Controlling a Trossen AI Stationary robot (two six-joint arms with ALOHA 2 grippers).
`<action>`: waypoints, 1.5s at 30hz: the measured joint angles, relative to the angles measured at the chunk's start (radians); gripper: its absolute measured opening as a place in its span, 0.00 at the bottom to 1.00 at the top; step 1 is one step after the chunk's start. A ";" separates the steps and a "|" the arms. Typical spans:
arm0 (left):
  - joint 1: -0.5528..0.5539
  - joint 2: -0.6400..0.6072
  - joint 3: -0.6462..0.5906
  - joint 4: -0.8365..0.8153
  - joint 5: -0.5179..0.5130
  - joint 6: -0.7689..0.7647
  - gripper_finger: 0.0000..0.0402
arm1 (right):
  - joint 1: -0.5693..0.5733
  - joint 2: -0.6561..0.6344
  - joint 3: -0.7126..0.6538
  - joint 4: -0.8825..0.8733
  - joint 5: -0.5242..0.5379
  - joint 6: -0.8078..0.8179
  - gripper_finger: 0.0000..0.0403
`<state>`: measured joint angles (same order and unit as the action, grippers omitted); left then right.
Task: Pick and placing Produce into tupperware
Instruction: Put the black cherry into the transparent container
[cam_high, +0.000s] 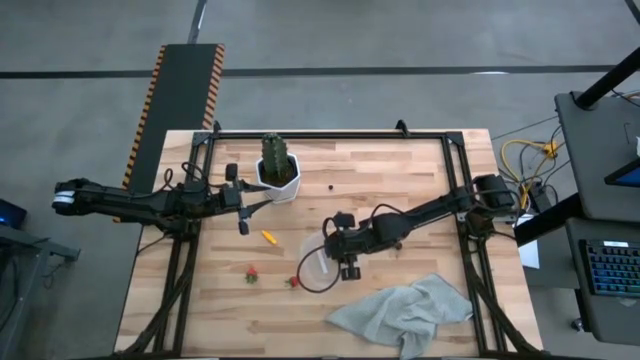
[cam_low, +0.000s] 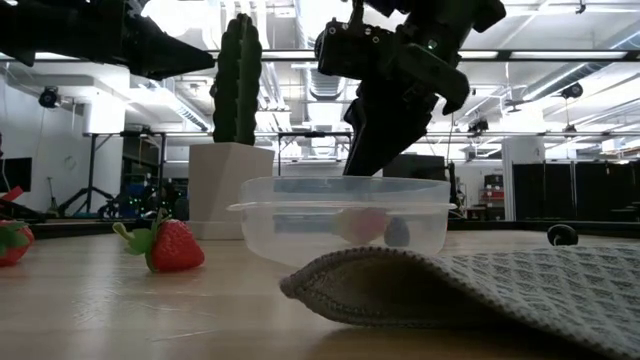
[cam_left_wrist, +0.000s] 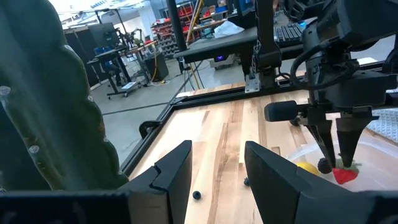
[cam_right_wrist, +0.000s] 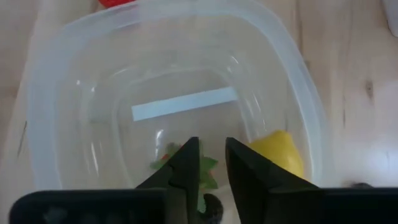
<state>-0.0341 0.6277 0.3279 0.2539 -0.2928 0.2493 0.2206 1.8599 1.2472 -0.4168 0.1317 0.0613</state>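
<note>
The clear tupperware (cam_high: 312, 262) sits in the middle of the table, with a white mark (cam_right_wrist: 185, 103) on its floor. My right gripper (cam_right_wrist: 212, 163) points down into it, opening just above a red strawberry (cam_left_wrist: 344, 177). A yellow lemon (cam_right_wrist: 278, 151) and a dark berry (cam_left_wrist: 324, 165) lie inside too. Two more strawberries (cam_high: 251, 271) (cam_high: 293, 281) and an orange carrot piece (cam_high: 268, 237) lie on the table left of the container. Another dark berry (cam_high: 330, 186) lies toward the far edge. My left gripper (cam_high: 243, 222) hangs open beside the cactus pot and touches nothing. My right gripper holds its two fingertips parted above the strawberry's green leafy top (cam_right_wrist: 206, 165), coming from above and pointing down. The red body lies below the fingertips inside the tupperware.
A green cactus (cam_high: 275, 152) in a white hexagonal pot (cam_high: 283, 185) stands near the far edge, close to my left gripper. A grey-green cloth (cam_high: 405, 310) lies crumpled by the near right corner, just in front of the tupperware. Bare wood shows at the far right.
</note>
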 joint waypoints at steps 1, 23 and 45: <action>0.000 0.000 0.000 0.000 0.000 0.000 0.34 | -0.005 -0.006 0.000 -0.001 0.000 -0.002 0.19; 0.000 0.006 0.000 0.040 0.000 -0.005 0.34 | -0.020 -0.631 -0.265 -0.411 -0.016 -0.060 0.35; 0.000 0.091 0.000 0.215 0.000 0.000 0.34 | -0.002 -0.762 -0.483 -0.359 -0.105 0.032 0.59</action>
<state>-0.0341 0.7190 0.3279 0.4688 -0.2928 0.2496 0.2184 1.0982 0.7643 -0.7761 0.0269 0.0929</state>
